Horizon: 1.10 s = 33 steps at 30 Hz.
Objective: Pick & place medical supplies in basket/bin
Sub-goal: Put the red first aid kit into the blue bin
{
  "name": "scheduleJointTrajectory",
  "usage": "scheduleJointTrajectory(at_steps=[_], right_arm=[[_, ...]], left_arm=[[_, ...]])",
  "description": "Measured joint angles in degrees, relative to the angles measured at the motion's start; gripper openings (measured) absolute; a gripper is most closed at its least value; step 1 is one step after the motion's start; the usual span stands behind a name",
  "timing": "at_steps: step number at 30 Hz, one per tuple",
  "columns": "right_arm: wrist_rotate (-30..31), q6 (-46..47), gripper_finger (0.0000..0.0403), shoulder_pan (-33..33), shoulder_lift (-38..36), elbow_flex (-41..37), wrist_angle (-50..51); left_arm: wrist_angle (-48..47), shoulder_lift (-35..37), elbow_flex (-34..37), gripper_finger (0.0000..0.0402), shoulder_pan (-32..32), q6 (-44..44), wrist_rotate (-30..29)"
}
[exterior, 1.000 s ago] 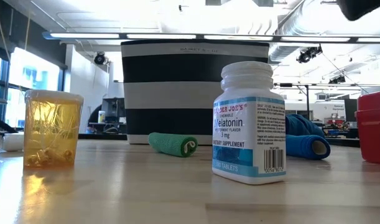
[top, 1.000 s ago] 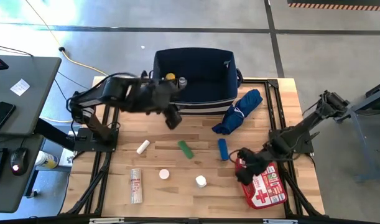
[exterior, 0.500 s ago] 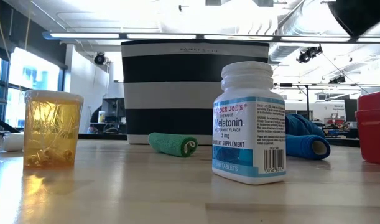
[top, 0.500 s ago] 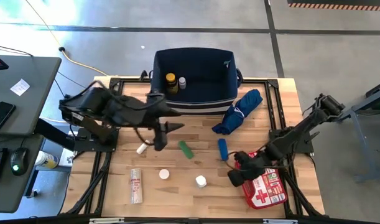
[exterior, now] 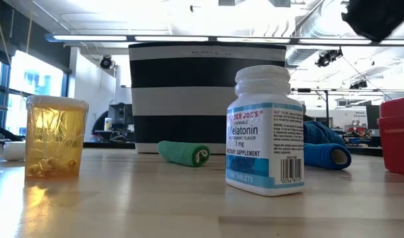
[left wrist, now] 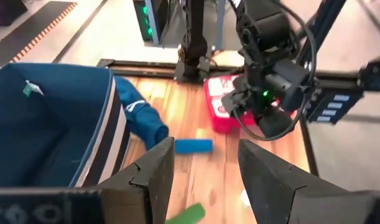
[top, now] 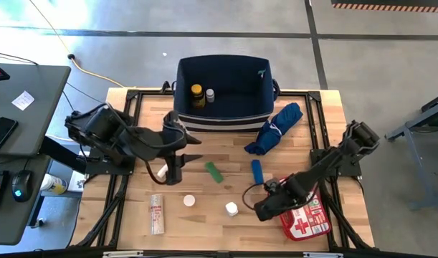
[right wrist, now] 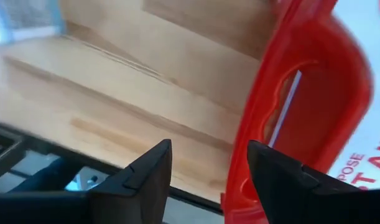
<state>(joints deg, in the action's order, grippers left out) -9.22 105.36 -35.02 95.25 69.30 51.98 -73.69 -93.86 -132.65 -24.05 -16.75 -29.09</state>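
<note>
Red pouch (top: 303,217) lies at the table's near right corner, well apart from the bin (top: 222,89). We see the right gripper (top: 265,209) just beside it, fingers apart and empty — it could knock the white bottle (top: 232,208) over. Left gripper (top: 175,174), open, hovers near a white tube (top: 163,169).

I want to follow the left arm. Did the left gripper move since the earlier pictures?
Yes. In the high view the left gripper went from beside the bin toward the table's near edge, now by the white tube.
</note>
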Motion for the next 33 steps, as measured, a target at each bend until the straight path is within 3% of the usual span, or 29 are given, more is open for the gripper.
scheduleJointTrajectory(at_steps=[7,20,33], right_arm=[[-1.7,2.7,0.0199,-1.1,2.4,0.1,-0.3],[-1.1,2.3,0.0199,-1.0,1.9,0.0,3.1],[1.6,1.1,0.0199,-0.2,2.1,-3.7,0.2]], left_arm=[[3.5,5.0,9.6,0.0209,0.0,-0.1,1.9],[28.7,22.3,39.3,0.0209,0.0,-6.0,4.6],[32.1,23.5,42.3,0.0209,0.0,-8.2,2.8]])
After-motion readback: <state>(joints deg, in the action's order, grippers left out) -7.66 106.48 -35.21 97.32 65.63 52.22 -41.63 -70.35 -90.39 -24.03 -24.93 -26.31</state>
